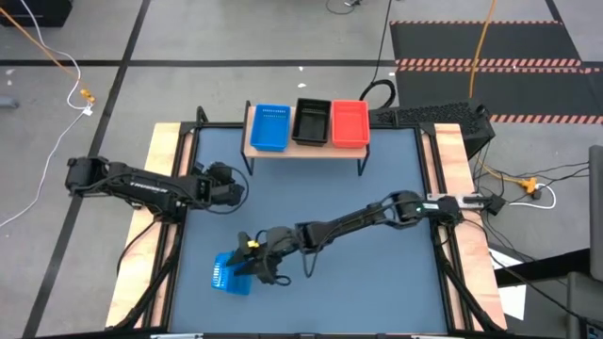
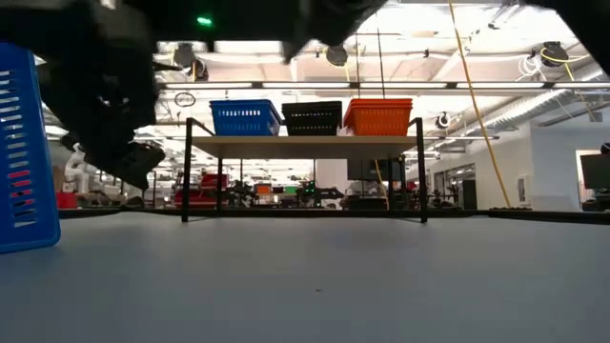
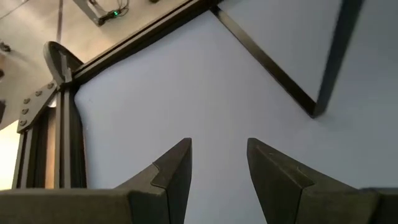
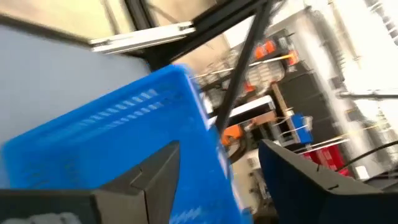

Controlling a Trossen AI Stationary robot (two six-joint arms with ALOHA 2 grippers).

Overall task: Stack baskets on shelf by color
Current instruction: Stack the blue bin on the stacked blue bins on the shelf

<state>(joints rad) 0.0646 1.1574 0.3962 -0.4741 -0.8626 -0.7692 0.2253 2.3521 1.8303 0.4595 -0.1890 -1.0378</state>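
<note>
A blue basket (image 1: 229, 275) sits tilted near the table's near-left part; it fills the left edge of the low view (image 2: 19, 152). My right gripper (image 1: 256, 266) is at its right side, open. In the right wrist view (image 4: 221, 149) the basket's end wall (image 4: 205, 143) stands up between the two fingers. The light-wood shelf (image 1: 248, 141) stands at the far edge and carries blue (image 1: 270, 127), black (image 1: 312, 121) and red (image 1: 350, 123) baskets side by side. My left gripper (image 1: 234, 191) is open over bare table at the left. My right gripper has its fingers on either side of the blue basket's end wall (image 4: 205, 143), coming from the table's right and slanting down. One finger (image 4: 155, 174) overlaps the blue wall, and a gap shows beside the other. Whether either finger touches, I cannot tell.
The shelf's black legs (image 2: 186, 171) and low bar (image 3: 261, 56) stand near my left gripper (image 3: 219, 146). Wooden side rails (image 1: 165, 160) and a black frame border the blue-grey tabletop (image 1: 377, 282). Open tabletop lies between the shelf and the near edge.
</note>
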